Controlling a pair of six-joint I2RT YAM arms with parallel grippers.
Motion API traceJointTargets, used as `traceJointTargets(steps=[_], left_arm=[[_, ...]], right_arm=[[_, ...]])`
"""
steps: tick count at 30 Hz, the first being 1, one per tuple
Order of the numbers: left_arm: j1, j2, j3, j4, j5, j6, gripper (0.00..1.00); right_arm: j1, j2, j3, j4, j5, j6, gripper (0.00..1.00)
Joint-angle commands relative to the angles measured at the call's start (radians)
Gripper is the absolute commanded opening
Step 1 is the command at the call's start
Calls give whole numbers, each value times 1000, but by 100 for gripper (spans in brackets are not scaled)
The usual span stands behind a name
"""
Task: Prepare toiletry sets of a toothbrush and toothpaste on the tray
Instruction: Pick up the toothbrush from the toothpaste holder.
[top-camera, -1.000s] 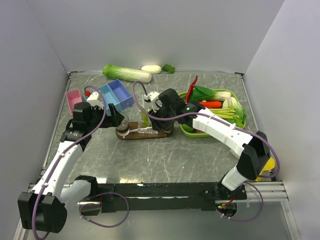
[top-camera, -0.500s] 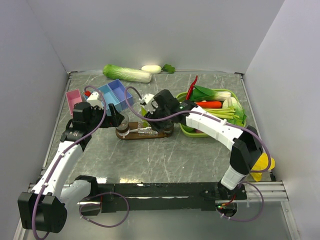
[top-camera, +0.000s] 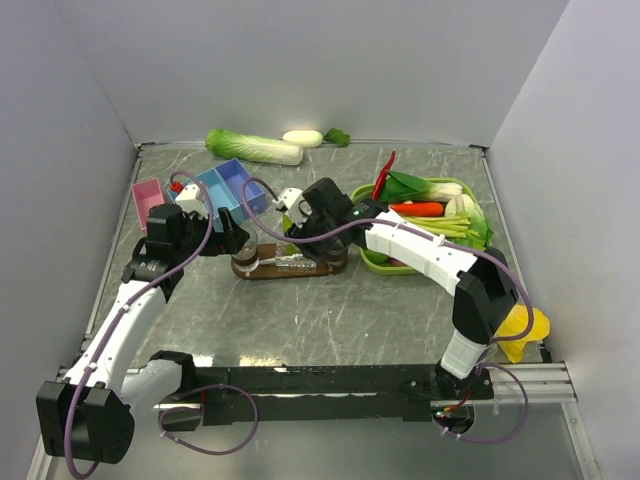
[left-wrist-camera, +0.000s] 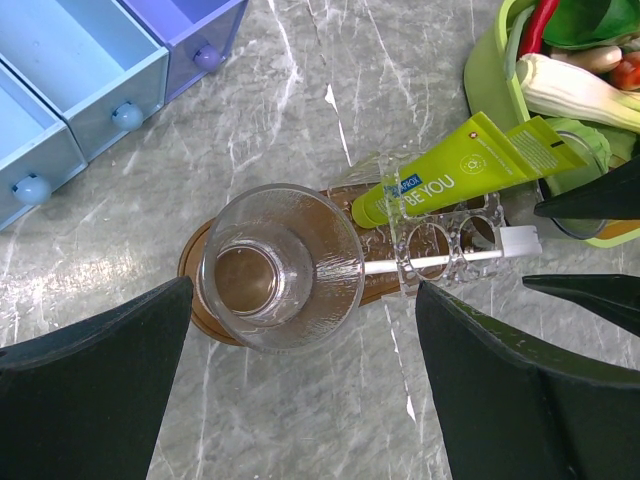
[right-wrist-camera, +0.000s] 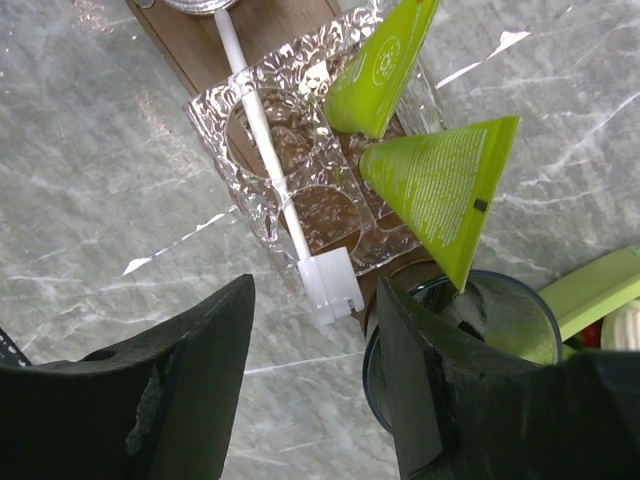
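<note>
Right tool (right-wrist-camera: 315, 292): fingers apart, nothing clamped. The toothbrush (right-wrist-camera: 262, 140) lies flat across the clear holder (right-wrist-camera: 335, 215) on the tray (right-wrist-camera: 290, 25), with its head just ahead of my fingertips. One toothpaste (right-wrist-camera: 440, 190) leans from the holder toward the dark tumbler (right-wrist-camera: 520, 300) to this tool's right. Left tool (left-wrist-camera: 302, 290): wide apart, above the clear tumbler (left-wrist-camera: 282, 265). Judgement: I should grip the handle just beyond the head, square across the stick, and lift clear of the holder before tilting.

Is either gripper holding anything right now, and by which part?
Nothing. The left gripper is open over the clear tumbler; the right gripper is open above the toothbrush.
</note>
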Motion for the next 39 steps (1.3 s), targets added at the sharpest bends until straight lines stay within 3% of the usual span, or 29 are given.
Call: traceJointTargets(steps=[1,14,23,39], left_arm=[[4,-4,31,43,19,12,97],[4,-7,31,45,20,12,97],[4,-3,33,45,20,12,97],[4,-5,29,46,26,12,97]], right_arm=[[1,29,60,-21,11,-36,58],[10,54,72,-49,32,-37,54],[13,-28,60,-18,-25,6,58],[11,37,71,-63,14,-34,56]])
